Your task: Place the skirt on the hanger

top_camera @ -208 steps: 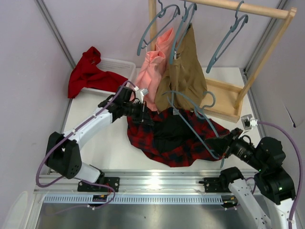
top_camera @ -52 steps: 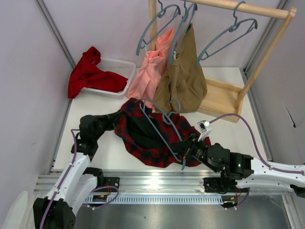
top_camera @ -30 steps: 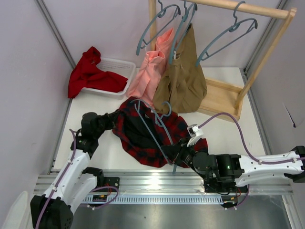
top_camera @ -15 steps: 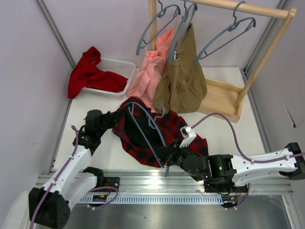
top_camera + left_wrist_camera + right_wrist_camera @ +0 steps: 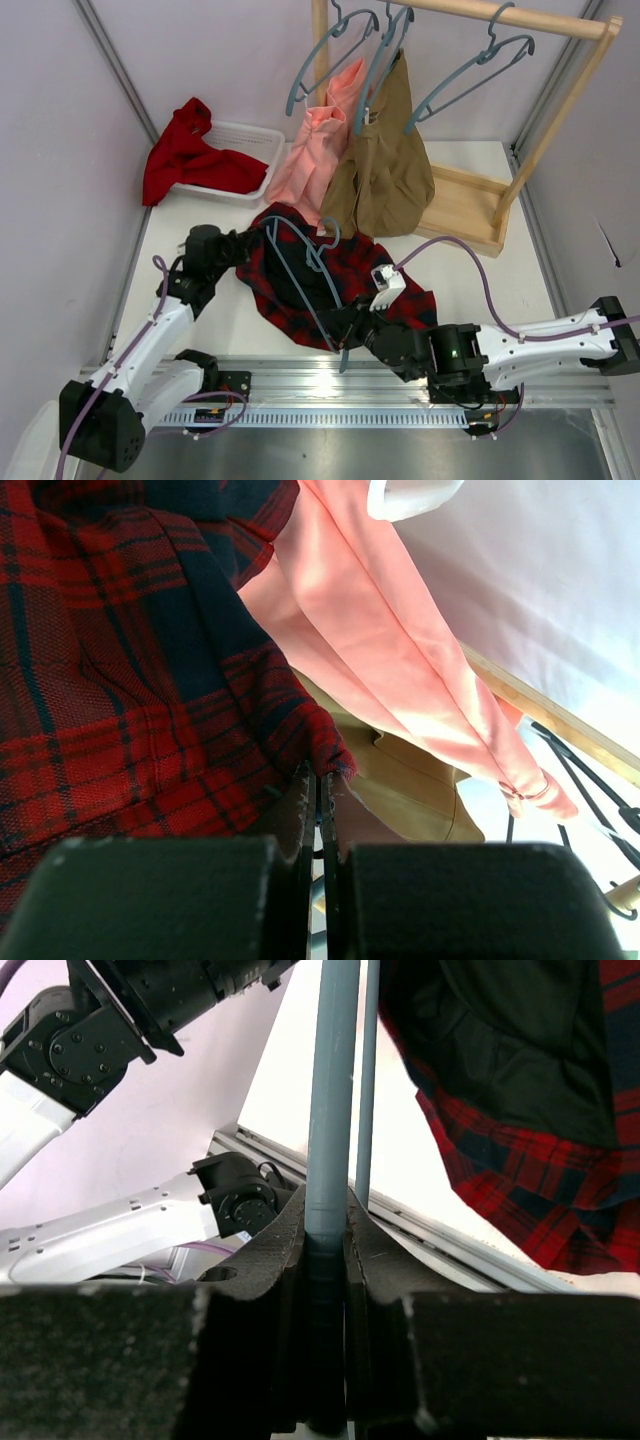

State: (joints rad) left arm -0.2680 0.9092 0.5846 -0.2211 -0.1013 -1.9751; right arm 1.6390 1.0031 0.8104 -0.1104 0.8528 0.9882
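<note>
the red-and-black tartan cloth skirt (image 5: 355,262) is spread just in front of the wooden clothes rack (image 5: 470,212). its rack-side edge is pinched in the closed left gripper (image 5: 320,780). the thin blue-grey plastic hanger (image 5: 330,1080) is clamped by the right gripper (image 5: 326,1222) at the side far from the rack, with its long axis pointed rackward across the skirt.

Beyond the left claw (image 5: 243,250) hang a pink garment (image 5: 318,150) and a tan garment (image 5: 385,165). The skirt (image 5: 360,265), crossed by the hanger (image 5: 331,1110), fills the gap to the right claw (image 5: 347,324). Bare surface (image 5: 235,322) lies on the left claw's near side.
</note>
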